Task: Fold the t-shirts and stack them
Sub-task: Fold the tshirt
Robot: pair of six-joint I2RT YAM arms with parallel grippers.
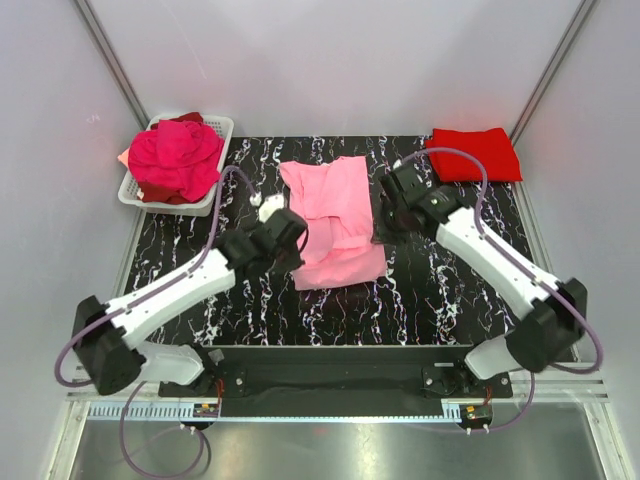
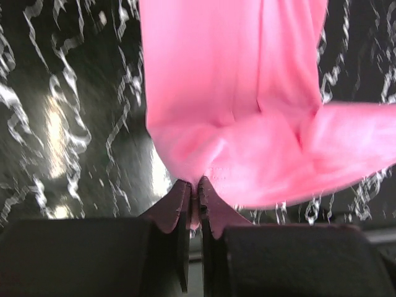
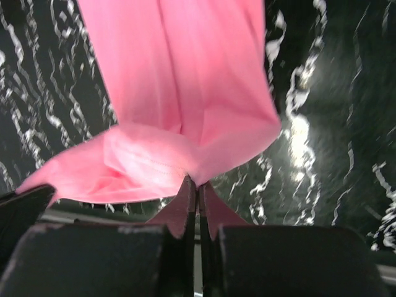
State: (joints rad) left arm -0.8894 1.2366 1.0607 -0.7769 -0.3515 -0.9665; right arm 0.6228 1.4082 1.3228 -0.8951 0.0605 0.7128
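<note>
Left wrist view: left gripper (image 2: 195,189) has its jaws pinched nearly together with a sliver of pink cloth between the tips, so it reads as gripping the pink t-shirt (image 1: 335,215). The frame is blurred, so how firm that hold is I can't say. Right gripper (image 3: 198,185) is the same: jaws closed on the shirt's edge, with a rumpled fold of cloth bunched just past the tips.

From above, the shirt lies mid-table (image 1: 450,300) between the two grippers, left one on its left edge, right one on its right edge. Its long axis runs straight away from the arm bases. Both arms are about equally near and hold at roughly the same point along its length, so the next fold likely needs both carrying the cloth together along that axis.

Farther back, at far left, magenta shirts (image 1: 175,160) are heaped in the basket (image 1: 225,135). At far right a folded red t-shirt (image 1: 472,153) lies flat on the table, well apart from the pink one.
</note>
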